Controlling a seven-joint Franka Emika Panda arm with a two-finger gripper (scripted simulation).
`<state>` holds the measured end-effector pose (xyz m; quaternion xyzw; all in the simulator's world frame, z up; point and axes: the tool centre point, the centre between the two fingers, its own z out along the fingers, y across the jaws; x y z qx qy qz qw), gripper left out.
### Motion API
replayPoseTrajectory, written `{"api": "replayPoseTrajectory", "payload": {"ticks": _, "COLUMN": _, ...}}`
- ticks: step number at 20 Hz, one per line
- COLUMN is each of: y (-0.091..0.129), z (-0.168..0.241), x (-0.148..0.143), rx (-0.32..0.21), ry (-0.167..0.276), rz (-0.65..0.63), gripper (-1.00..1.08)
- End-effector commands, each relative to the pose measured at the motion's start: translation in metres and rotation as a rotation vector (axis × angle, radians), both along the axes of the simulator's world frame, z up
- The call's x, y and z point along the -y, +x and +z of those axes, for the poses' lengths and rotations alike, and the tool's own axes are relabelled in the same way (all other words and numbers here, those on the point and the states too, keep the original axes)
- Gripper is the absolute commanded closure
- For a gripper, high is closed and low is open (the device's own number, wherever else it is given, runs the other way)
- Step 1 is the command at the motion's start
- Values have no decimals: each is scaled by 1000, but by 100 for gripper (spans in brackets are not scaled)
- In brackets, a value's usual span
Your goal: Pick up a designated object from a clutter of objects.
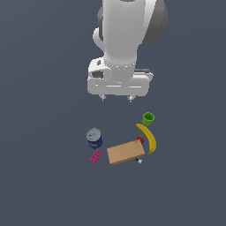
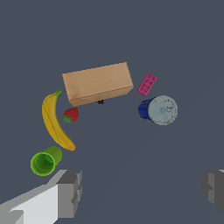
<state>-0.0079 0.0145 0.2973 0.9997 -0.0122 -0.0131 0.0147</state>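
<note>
Wrist view showed the gripper spread wide, high above the clutter. The strawberry sat wedged between banana and tan box, so a narrow, centred descent looked wise.

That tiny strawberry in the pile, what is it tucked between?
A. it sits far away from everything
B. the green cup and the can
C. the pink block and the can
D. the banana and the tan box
D: in the wrist view the strawberry lies in the gap between the banana and the tan box, close to both.
</note>
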Motion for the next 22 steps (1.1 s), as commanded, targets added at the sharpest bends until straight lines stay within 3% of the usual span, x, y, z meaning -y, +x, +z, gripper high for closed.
{"api": "replayPoseTrajectory", "payload": {"ticks": 1, "y": 2, "z": -6, "x": -5, "rx": 0, "ry": 7, "rz": -34, "gripper": -92}}
{"api": "replayPoseTrajectory", "payload": {"ticks": 22, "y": 27, "z": -96, "x": -69, "rx": -16, "ry": 59, "rz": -531, "gripper": -92}}
